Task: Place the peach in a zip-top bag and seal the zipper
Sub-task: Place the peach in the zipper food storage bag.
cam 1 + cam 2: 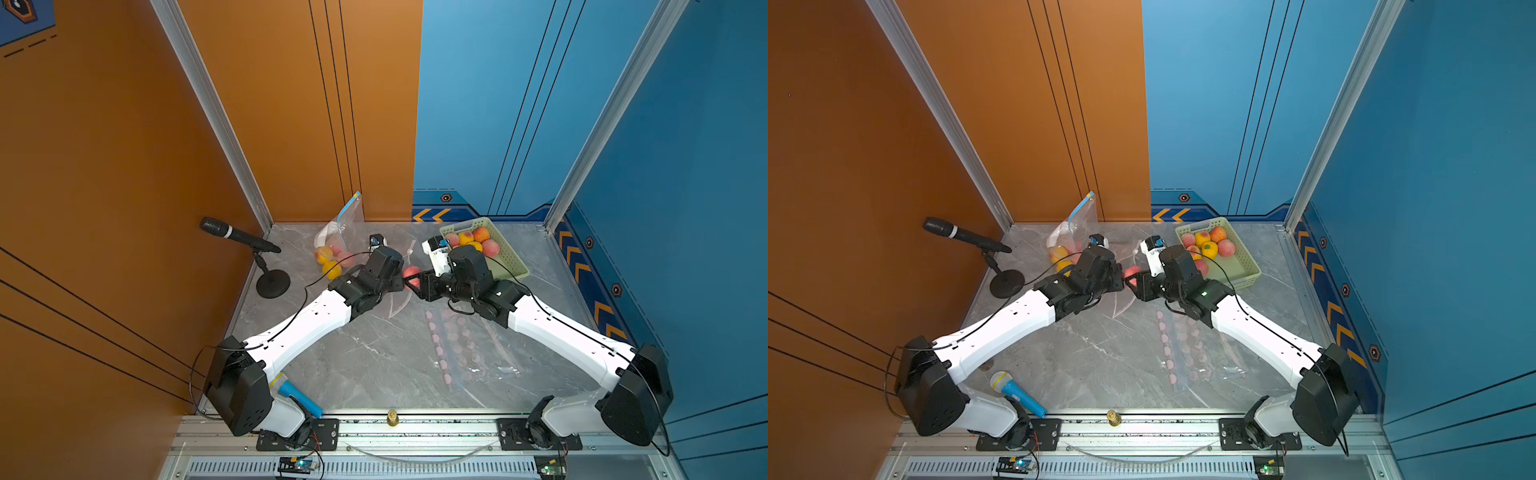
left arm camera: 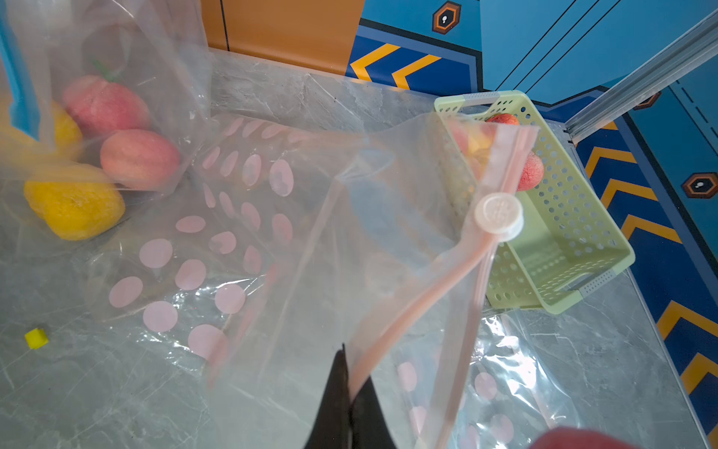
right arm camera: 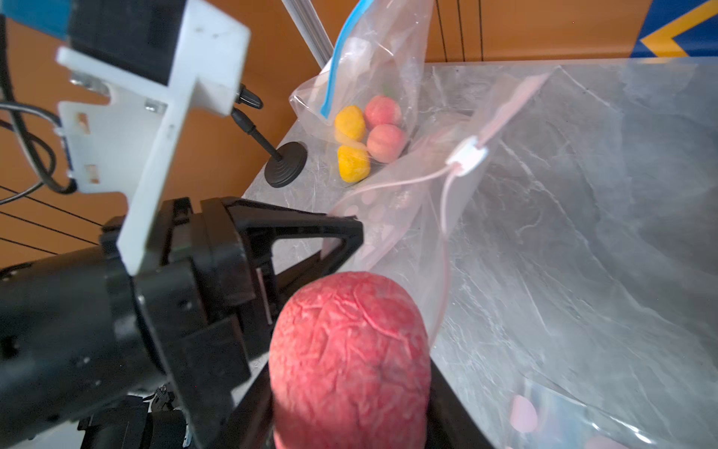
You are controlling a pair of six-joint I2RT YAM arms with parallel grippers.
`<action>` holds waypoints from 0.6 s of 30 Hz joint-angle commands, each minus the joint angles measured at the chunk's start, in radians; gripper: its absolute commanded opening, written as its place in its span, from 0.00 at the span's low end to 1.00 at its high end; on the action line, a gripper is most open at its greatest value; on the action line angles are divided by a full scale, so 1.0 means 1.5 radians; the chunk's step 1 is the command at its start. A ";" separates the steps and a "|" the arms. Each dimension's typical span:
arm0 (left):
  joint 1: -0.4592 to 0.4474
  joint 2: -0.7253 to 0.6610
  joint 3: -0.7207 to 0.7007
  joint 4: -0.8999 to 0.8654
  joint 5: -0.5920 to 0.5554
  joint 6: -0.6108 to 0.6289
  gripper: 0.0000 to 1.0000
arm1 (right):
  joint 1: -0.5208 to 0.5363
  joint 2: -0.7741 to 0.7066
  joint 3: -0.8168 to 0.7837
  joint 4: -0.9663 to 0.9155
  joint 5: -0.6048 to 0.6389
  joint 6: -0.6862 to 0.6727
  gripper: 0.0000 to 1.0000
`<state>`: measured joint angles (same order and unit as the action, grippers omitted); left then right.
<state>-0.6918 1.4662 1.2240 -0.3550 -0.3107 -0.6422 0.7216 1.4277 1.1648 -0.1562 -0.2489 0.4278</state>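
Now one gripped peach (image 3: 349,357), three bags (image 1: 347,226) (image 1: 401,301) (image 1: 457,349), one basket (image 1: 505,253)

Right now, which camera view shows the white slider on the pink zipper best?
The left wrist view: the slider is large and sharp, sitting on the pink zipper of the bag. The right wrist view shows the slider smaller and slightly blurred. In the top views it is too small to make out surely.

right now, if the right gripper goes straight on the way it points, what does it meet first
The right gripper's peach would probably meet the dotted bag first, held at its rim by the left gripper; depth unclear.
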 commanded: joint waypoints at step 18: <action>-0.008 -0.083 0.002 0.006 0.086 -0.035 0.00 | 0.010 0.077 0.014 0.038 0.104 0.039 0.47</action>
<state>-0.6949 1.3605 1.2240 -0.3546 -0.2337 -0.6720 0.7441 1.5486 1.1618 -0.0692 -0.1638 0.4759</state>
